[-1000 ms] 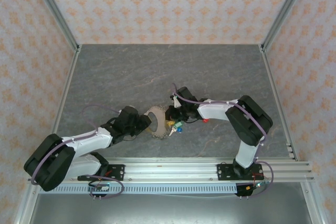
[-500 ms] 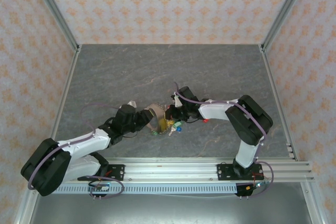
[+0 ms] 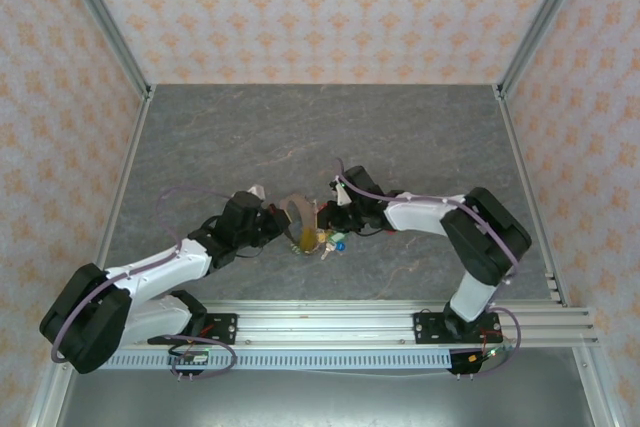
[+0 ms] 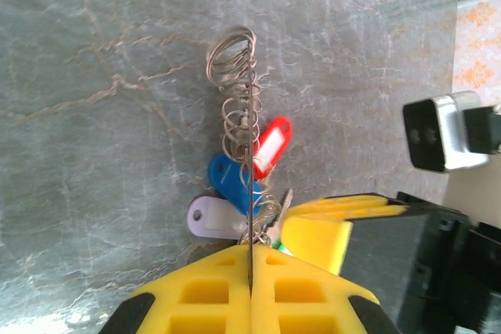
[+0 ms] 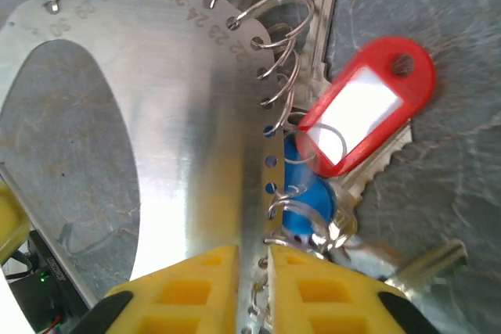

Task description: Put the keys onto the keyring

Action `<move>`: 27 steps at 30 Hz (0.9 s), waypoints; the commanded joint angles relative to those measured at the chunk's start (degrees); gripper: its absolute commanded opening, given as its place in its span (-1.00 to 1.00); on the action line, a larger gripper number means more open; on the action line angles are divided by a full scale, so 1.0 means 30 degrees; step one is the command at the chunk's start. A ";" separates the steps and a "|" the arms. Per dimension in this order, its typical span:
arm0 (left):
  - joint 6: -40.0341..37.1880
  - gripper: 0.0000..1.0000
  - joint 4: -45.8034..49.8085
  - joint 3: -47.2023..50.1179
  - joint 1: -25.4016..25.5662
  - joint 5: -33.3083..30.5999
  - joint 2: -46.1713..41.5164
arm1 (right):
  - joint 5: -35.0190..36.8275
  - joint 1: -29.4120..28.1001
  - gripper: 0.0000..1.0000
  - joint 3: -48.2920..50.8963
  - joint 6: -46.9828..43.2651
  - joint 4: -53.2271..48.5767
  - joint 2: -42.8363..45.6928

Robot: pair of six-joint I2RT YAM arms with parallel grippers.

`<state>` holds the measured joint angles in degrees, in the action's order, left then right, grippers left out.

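The keyring (image 5: 180,115) is a flat metal disc with a big hole, numbered rim holes and small wire rings. It stands on edge between both grippers (image 3: 298,209). My left gripper (image 4: 251,260) is shut on its thin edge (image 4: 250,115). The keys hang from the rings: a red tag (image 5: 368,111), a blue tag (image 5: 305,197), a pale purple tag (image 4: 213,217) and bare metal keys (image 5: 325,5). My right gripper (image 5: 253,271) sits at the disc's rim with its pads a narrow gap apart, small rings lying in the gap.
The key bunch (image 3: 330,242) rests on the grey marbled table (image 3: 300,127) just near of the disc. The right gripper's yellow finger (image 4: 317,240) stands close beside my left pads. Patterned walls enclose the table on three sides.
The left gripper has shut on the disc, which stands more upright than before. The left gripper shifted slightly away from the near edge. The right pads have parted a little.
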<state>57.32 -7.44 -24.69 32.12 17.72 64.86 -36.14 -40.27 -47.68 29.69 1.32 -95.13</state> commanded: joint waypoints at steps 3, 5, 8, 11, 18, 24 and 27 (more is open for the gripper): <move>-0.4209 -1.00 0.1602 -0.2689 -0.0043 0.0507 -0.1833 | 0.3050 0.0747 -0.54 0.1253 -0.1805 -0.0218 0.4664; -0.5832 -1.00 0.2495 -0.3650 -0.0063 0.0733 -0.2422 | 0.4344 0.0797 -0.54 0.2042 -0.3259 -0.0046 0.6597; -0.7790 -1.00 0.3238 -0.4919 -0.0049 0.1242 -0.3229 | 0.5770 0.0797 -0.53 0.3944 -0.5576 0.1382 0.9906; -0.8762 -1.00 0.3718 -0.6210 -0.0099 0.2243 -0.3503 | 0.5776 0.0797 -0.56 0.6615 -0.8202 0.4793 1.3189; -1.1065 -1.00 0.4512 -0.9148 -0.0100 0.5620 -0.2505 | 0.3130 0.0797 -0.61 0.9298 -1.4675 0.7668 1.7964; -1.1450 -1.00 0.2391 -0.9906 -0.0086 0.6855 -0.2132 | 0.1770 0.0045 -0.66 0.9739 -1.8091 0.8524 1.8790; -1.2426 -1.00 0.2555 -1.0632 -0.0098 0.7235 -0.1995 | 0.2386 -0.0969 -0.66 0.9446 -1.9976 0.8114 1.8602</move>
<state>23.92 5.39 -52.36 32.10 35.66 59.33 -28.12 -41.23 -19.27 -21.50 23.35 -39.40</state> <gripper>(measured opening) 0.046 0.172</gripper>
